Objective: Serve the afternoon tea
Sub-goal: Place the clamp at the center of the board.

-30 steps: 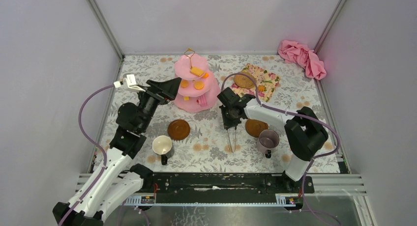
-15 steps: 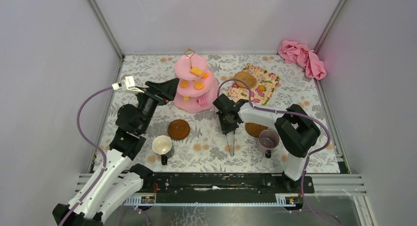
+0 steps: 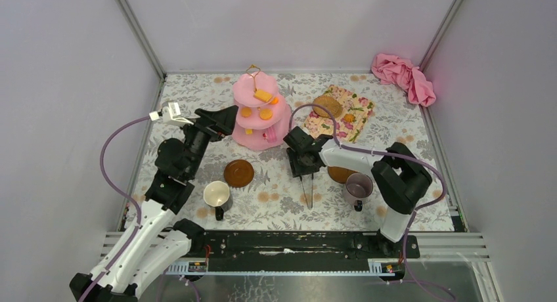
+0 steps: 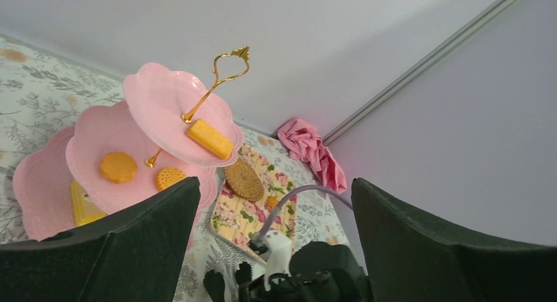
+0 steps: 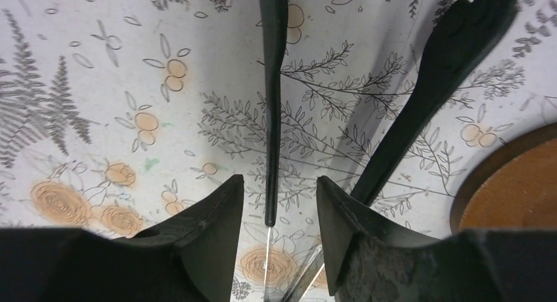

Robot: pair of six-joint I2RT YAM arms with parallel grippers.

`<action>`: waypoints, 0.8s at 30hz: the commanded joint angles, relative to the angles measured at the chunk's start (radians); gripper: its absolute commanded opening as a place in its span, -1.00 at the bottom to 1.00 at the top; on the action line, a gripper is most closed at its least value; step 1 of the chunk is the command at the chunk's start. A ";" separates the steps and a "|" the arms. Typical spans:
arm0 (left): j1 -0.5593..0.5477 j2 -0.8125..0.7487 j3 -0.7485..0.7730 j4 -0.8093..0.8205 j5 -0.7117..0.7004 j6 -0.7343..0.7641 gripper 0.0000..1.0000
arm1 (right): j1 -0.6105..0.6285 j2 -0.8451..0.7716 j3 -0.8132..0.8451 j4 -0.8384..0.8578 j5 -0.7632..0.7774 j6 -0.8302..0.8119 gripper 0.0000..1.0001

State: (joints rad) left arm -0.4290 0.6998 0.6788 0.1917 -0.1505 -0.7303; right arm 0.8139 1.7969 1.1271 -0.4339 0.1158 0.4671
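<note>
While the right arm (image 3: 349, 156) folds low — fingers (image 5: 203, 249) straddle one tongs (image 5: 272, 85) leg

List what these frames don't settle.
- Top view: right saucer partly hidden under the right arm.
- Right wrist: tongs cut off by the top edge; one blade runs behind a finger.
- Left wrist: stand bottom tier partly hidden behind a finger.

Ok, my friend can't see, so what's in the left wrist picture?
A pink three-tier cake stand with a gold handle holds a yellow bar biscuit on top and round orange biscuits on the tier below. The left gripper is open and empty in front.
</note>
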 commanded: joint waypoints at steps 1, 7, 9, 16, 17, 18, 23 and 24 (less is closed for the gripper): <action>0.007 -0.023 0.056 -0.046 -0.047 0.055 0.87 | 0.035 -0.116 0.026 -0.018 0.109 -0.029 0.04; 0.007 -0.038 0.088 -0.082 -0.051 0.087 0.90 | 0.113 -0.276 0.076 -0.021 0.394 -0.100 0.02; 0.007 -0.041 0.094 -0.088 -0.054 0.105 0.92 | 0.114 -0.359 0.035 0.090 0.433 -0.113 -0.13; 0.007 -0.045 0.081 -0.063 -0.073 0.150 1.00 | 0.103 -0.597 -0.137 0.497 0.498 -0.141 0.81; 0.008 -0.041 0.081 -0.060 -0.070 0.154 1.00 | 0.096 -0.597 -0.126 0.488 0.475 -0.150 0.85; 0.008 -0.035 0.083 -0.057 -0.070 0.158 1.00 | 0.088 -0.595 -0.114 0.472 0.458 -0.152 0.88; 0.008 -0.033 0.078 -0.072 -0.077 0.163 1.00 | 0.079 -0.550 -0.060 0.327 0.453 -0.118 0.99; 0.007 -0.039 0.076 -0.078 -0.081 0.165 1.00 | 0.078 -0.543 -0.060 0.295 0.449 -0.109 0.99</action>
State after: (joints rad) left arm -0.4290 0.6750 0.7422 0.1043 -0.2039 -0.5983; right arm 0.8986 1.2175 1.0191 -0.0620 0.5419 0.3458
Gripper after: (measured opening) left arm 0.997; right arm 0.984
